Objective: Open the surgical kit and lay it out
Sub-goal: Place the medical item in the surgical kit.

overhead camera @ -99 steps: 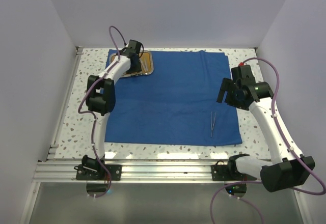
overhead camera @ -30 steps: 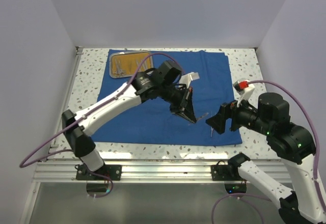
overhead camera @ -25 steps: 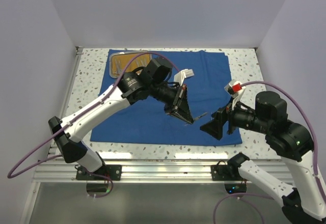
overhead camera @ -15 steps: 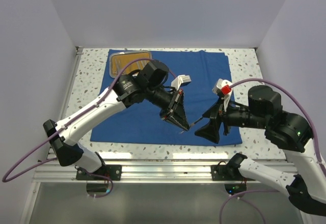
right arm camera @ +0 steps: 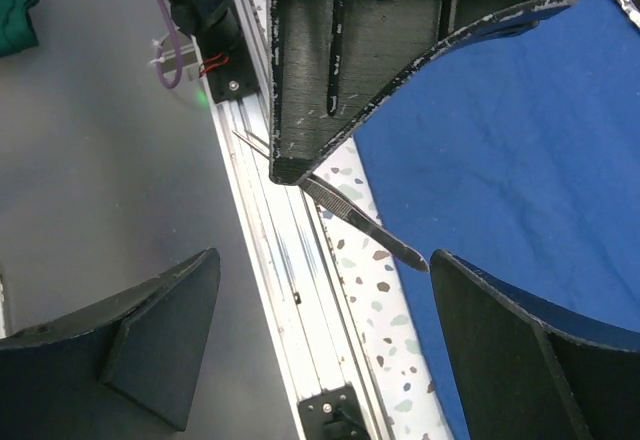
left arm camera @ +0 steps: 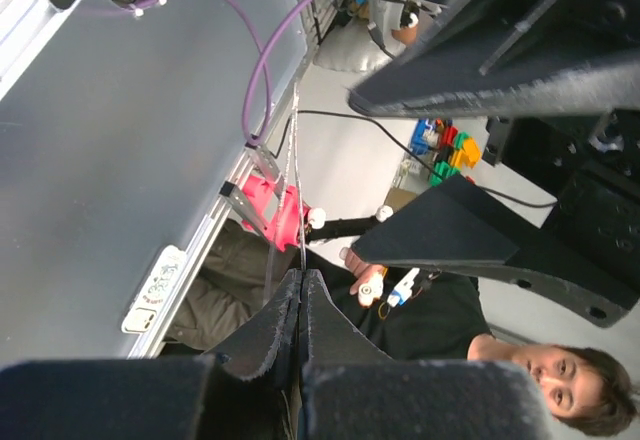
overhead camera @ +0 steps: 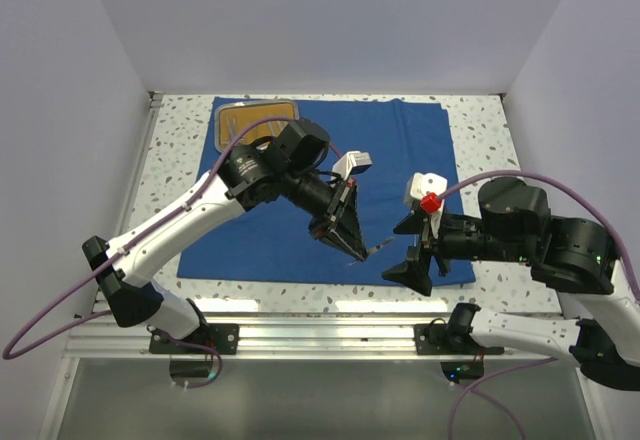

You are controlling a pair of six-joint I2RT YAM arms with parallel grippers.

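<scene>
Left fingers (overhead camera: 338, 225) pinch tweezers (overhead camera: 377, 250) above blue cloth (overhead camera: 400, 140); right fingers (overhead camera: 409, 274) spread beside; tray (overhead camera: 258, 104) well apart.

Speckled white table (overhead camera: 480, 120) with a royal-blue cloth wrap (overhead camera: 400, 150) flat across its middle.

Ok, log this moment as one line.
left gripper: shut on tweezers | right gripper: open, facing tweezers | blue cloth: spread flat

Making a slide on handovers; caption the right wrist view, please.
Left gripper, shut on tweezers, holds them toward the open right gripper beside the blue cloth.
</scene>
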